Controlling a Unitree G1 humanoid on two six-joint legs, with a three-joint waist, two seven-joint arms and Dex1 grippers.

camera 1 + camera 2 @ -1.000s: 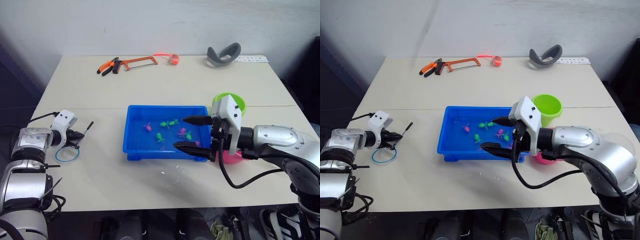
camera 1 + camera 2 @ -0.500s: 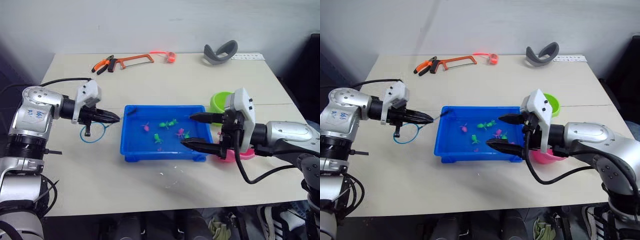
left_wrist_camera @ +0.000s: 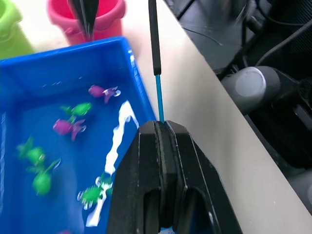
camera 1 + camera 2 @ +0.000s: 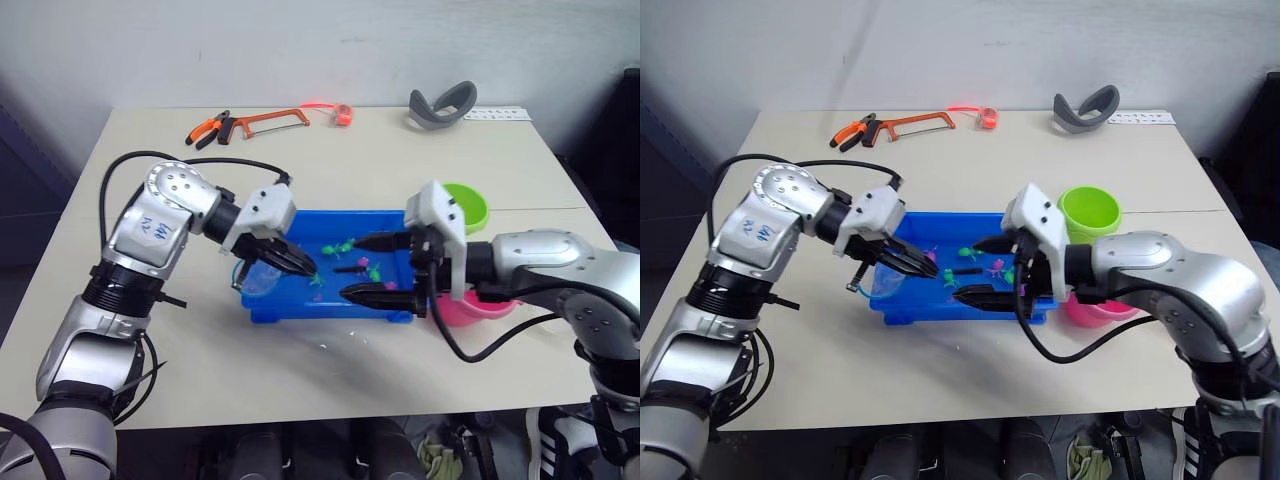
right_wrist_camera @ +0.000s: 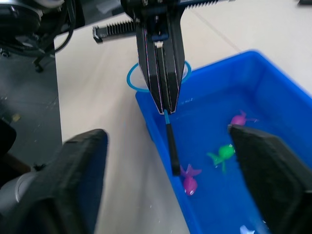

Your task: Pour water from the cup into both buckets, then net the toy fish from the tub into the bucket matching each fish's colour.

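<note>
The blue tub (image 4: 395,222) sits mid-table with several small green and pink toy fish (image 4: 340,245) in water. My left gripper (image 4: 305,268) is shut on the thin dark handle (image 3: 154,46) of the net. The net's blue hoop (image 4: 256,282) hangs at the tub's left end. My right gripper (image 4: 372,267) stands open over the tub's right part, the end of the net's handle between its fingers. To the right of the tub stand the buckets, the green one (image 4: 466,205) behind and the pink one (image 4: 482,306) in front, partly hidden by my right arm. The cup is out of view.
At the table's far edge lie orange-handled pliers (image 4: 210,131), a hacksaw (image 4: 275,123), a pink ring-shaped item (image 4: 341,112) and a grey curved band (image 4: 444,105). Bare tabletop lies left of and in front of the tub.
My left arm has swung right with the net, from beside the tub to over its left end. My right gripper has shifted a little left over the tub, still open.
</note>
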